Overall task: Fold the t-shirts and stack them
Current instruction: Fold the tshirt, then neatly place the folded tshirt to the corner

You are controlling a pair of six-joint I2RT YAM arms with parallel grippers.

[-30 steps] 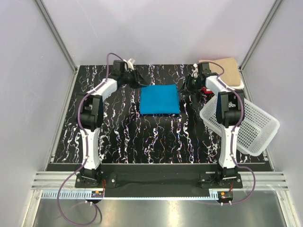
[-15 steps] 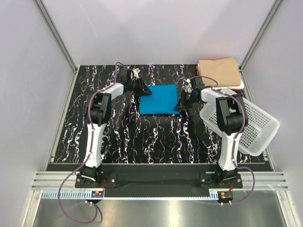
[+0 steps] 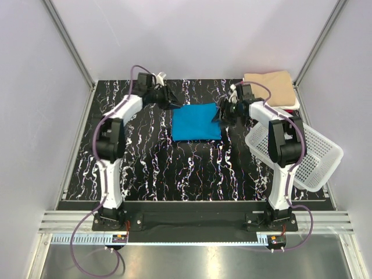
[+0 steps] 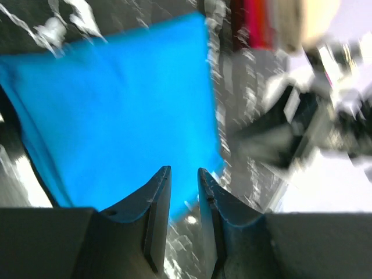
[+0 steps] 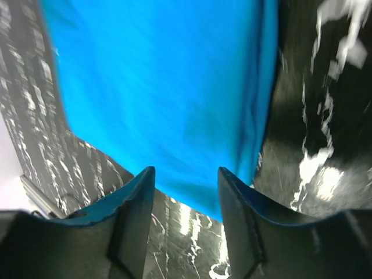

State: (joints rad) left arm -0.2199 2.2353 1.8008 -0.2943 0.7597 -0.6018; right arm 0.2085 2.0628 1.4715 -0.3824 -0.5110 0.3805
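The turquoise-blue t-shirt (image 3: 196, 122) lies folded into a flat square at the middle back of the table. It also fills the left wrist view (image 4: 116, 99) and the right wrist view (image 5: 163, 87). My left gripper (image 3: 176, 105) sits at its far left corner with its jaws a narrow gap apart and empty (image 4: 184, 170). My right gripper (image 3: 220, 116) is at the shirt's right edge, open and empty, just short of the cloth (image 5: 186, 170). A folded tan t-shirt (image 3: 269, 87) tops a stack at the back right, with a red one (image 4: 256, 23) under it.
A white perforated basket (image 3: 308, 154) lies tilted at the right, close to my right arm. The black marbled table (image 3: 151, 168) is bordered by grey walls and an aluminium frame.
Both grippers came in to the blue shirt's sides from the back of the table, then drew slightly back toward its far corners. The shirt stays flat.
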